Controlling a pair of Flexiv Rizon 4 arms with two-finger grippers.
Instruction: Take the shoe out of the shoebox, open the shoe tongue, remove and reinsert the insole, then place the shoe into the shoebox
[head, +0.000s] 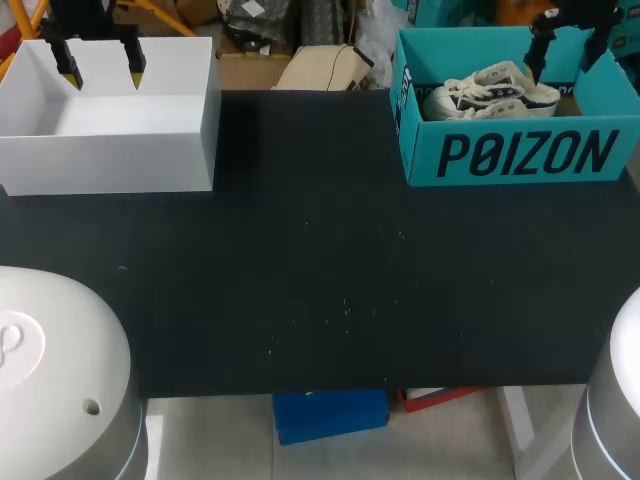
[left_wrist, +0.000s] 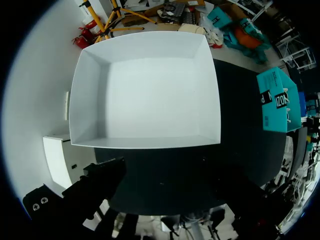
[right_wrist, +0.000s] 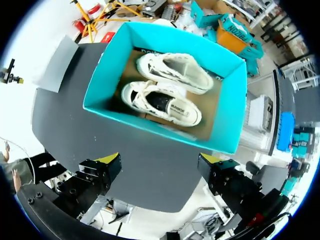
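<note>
Table: a black table (head: 320, 280) carries two open-topped boxes, well apart, one at each far corner.
Shoebox: the teal shoebox (head: 520, 155) stands at the far right corner with its lid off. Its long printed wall faces the robot, and its floor is brown cardboard.
Shoes: a pair of white shoes (head: 490, 95) with laces lies inside the shoebox, toward its left half in the head view.
Nearer shoe: in the right wrist view the nearer shoe (right_wrist: 160, 102) sits sole down (its dark inside faces up at the camera).
Farther shoe: the farther shoe (right_wrist: 172, 72) lies just beside the nearer one, toward the shoebox's far wall. I cannot tell whether the two touch.
White box: the white box (head: 110, 150) stands at the far left corner, and the left wrist view looks straight down into it.
Left jaws: these hang above the near edge of the white box, clear of its walls. They are spread apart and grip nothing. Two fingers (head: 70, 72) with yellow tips show in the head view, while the left wrist view shows only their dark bodies.
Right jaws: these hang above the shoebox near its right end, higher than the shoes and apart from them. They are spread wide and grip nothing. The yellow-tipped fingers (right_wrist: 111, 159) show on either side in the right wrist view.
Arms: a rounded white housing of the left arm (head: 50, 380) and one of the right arm (head: 615, 400) fill the near corners of the head view.
</note>
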